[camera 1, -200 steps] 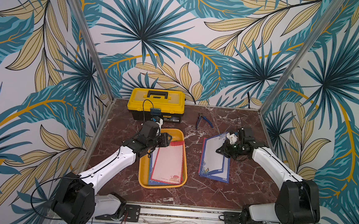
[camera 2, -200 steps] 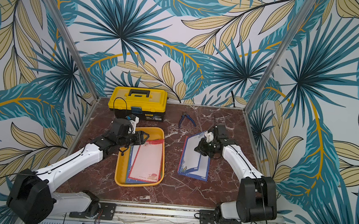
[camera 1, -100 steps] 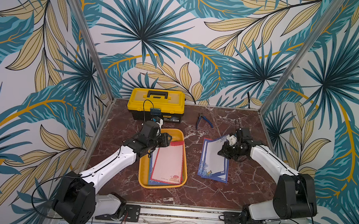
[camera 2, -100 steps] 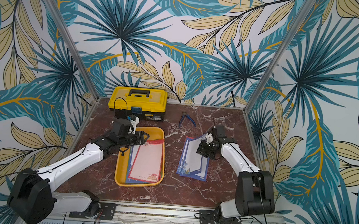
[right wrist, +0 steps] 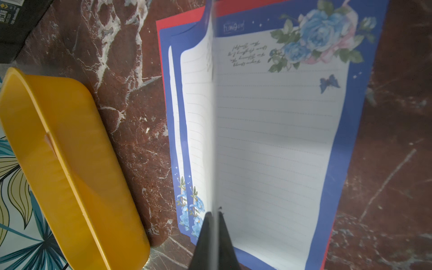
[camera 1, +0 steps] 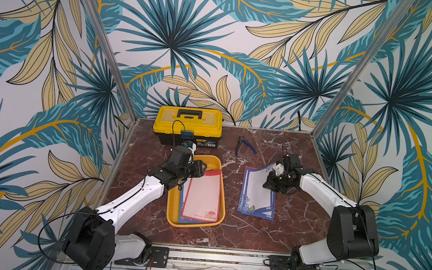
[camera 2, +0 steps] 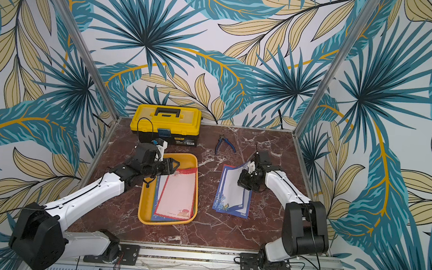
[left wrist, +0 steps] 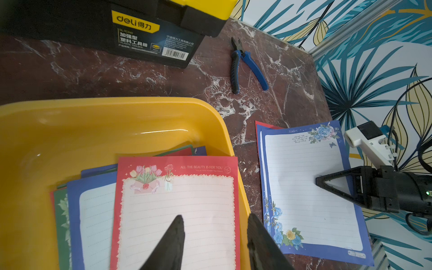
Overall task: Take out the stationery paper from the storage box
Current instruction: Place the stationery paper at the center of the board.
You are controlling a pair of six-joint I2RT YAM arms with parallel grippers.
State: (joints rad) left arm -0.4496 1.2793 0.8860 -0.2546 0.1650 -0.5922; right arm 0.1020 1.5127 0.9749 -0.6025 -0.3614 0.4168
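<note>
Finds the right gripper (right wrist: 214,217) lower and nearer than a second ago. Finds the blue floral sheet (camera 1: 256,194) in its charge no longer curled high but laid almost flat on the stack (right wrist: 177,112) of removed stationery paper on the table (camera 1: 228,236), right of the storage box (camera 1: 194,225) and apart from it. Reads this as a delivery all but complete: one more sheet out of the box, release outstanding. Notes only the far right corner of that sheet raised toward the gripper in both top views. Confirms in the right wrist view jaws clamped tight on the sheet, visible edge-on as a thin blurred line between the fingertips. Finds the left gripper (left wrist: 215,217) unmoved over the same second, poised at the far end of the box above the red scalloped sheet (camera 1: 203,195), jaws roughly half apart and holding nothing; contact with the paper not determinable. Counts several sheets left inside: the red one on top, a blue-bordered sheet (left wrist: 93,210) and a green-bordered sheet (left wrist: 62,210) beneath, all slightly fanned. Judges the task partly done, with the red sheet the likely next pick, and flags thin stacked paper as liable to lift in pairs
</note>
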